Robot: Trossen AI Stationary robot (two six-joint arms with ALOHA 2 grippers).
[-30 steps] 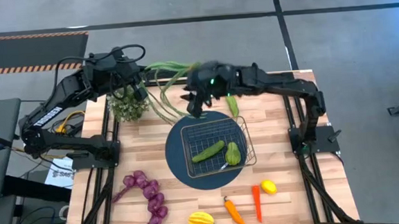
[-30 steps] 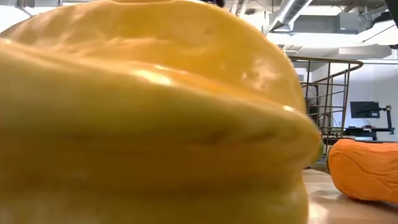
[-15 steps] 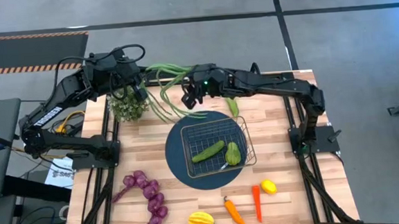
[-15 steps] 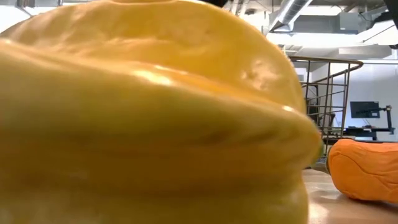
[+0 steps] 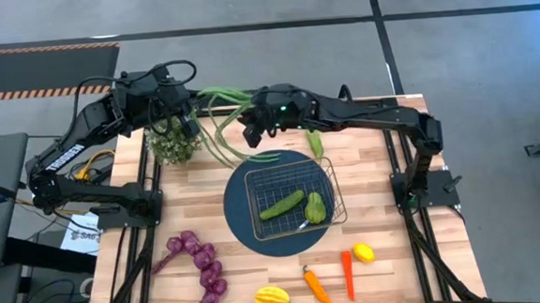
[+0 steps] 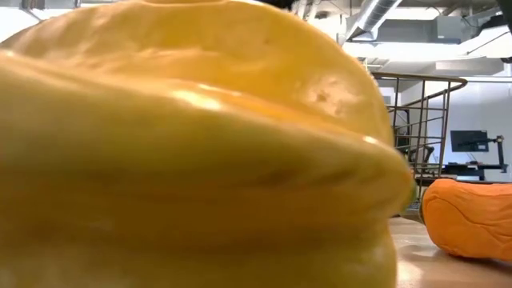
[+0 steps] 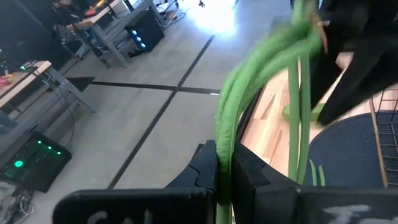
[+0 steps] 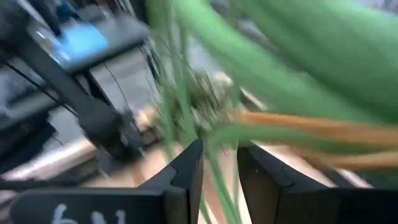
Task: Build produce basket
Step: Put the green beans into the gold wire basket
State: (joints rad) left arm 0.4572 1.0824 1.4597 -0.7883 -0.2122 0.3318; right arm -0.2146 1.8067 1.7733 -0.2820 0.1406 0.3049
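Note:
The green bean bundle (image 5: 223,117) is lifted over the table's far left part, and its thin ends (image 5: 268,156) trail onto the blue mat's far edge. My left gripper (image 5: 190,107) is shut on it beside the potted plant. My right gripper (image 5: 248,132) is open right at the bundle's hanging strands. In the right wrist view its fingers (image 8: 219,158) stand on either side of a thin strand (image 8: 214,177); I cannot tell whether they touch it. The wire basket (image 5: 329,182) sits on the mat and holds a cucumber (image 5: 283,205) and another green piece (image 5: 315,207). My left gripper (image 7: 225,155) pinches the bean bundle between its two fingers at a thick stretch (image 7: 222,140) near one end. It comes roughly level from the table's left. The beans run out forward past the fingertips, arch up clear of the table and droop down toward the mat.
A bushy potted plant (image 5: 173,139) stands under the left gripper. One cucumber (image 5: 315,144) lies beyond the basket. Purple onions (image 5: 202,264), a yellow ribbed fruit (image 5: 272,300) that fills the low view (image 6: 192,144), carrots (image 5: 347,274) and a lemon (image 5: 363,253) lie near the near edge.
My right gripper has moved from over the basket's far edge toward the table's left and far side, in to the hanging bean strands. The left gripper has kept its hold, and the beans' loose ends have swung a little.

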